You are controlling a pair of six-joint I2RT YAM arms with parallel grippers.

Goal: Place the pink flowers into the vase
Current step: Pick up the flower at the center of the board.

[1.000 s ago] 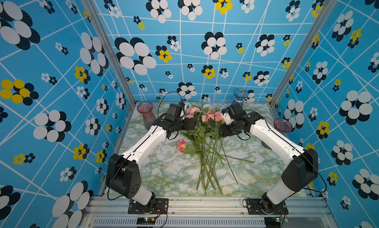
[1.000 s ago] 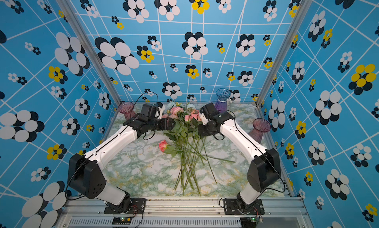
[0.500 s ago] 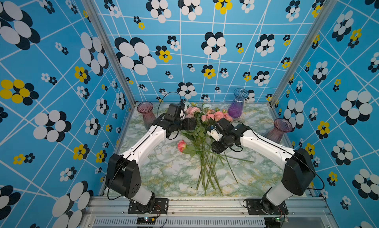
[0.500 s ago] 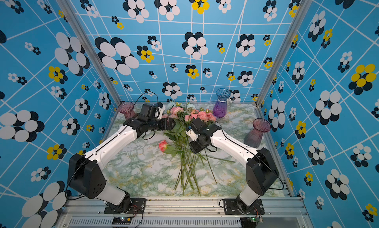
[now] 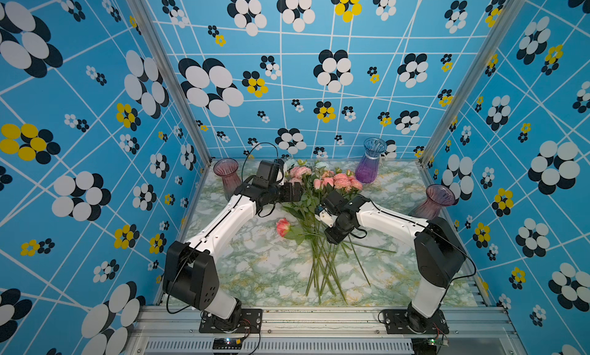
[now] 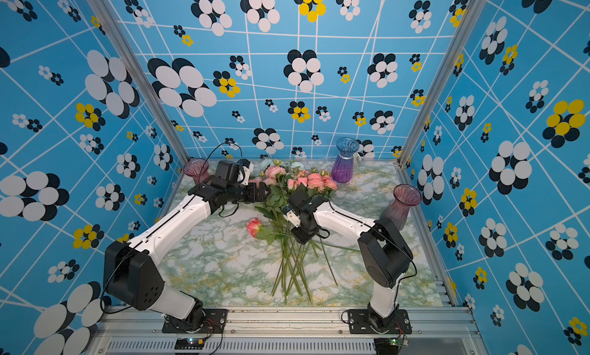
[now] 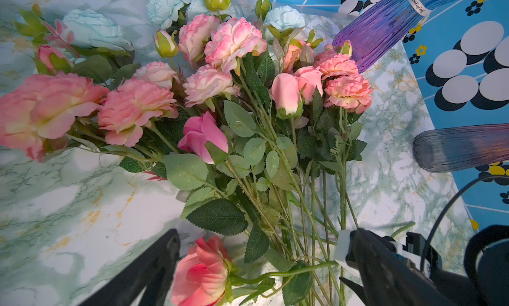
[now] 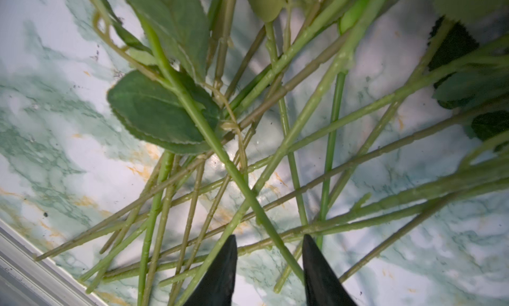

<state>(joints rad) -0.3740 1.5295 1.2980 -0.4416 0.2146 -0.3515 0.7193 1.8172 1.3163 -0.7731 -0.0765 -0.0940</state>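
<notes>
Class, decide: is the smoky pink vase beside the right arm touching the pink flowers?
Apart. The left wrist view shows bare marble table between the vase and the pink flowers.

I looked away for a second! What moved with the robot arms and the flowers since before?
The right gripper swung from the heads of the long-stemmed pink flowers toward the front, down onto their green stems, jaws now straddling one. That bared most of the blue-and-purple glass vase. The left gripper, jaws wide, and the flowers stayed put.

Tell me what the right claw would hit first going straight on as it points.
Most likely the crossed green stems just ahead of the right claw, with the marble tabletop right under them; depth is unclear.
</notes>
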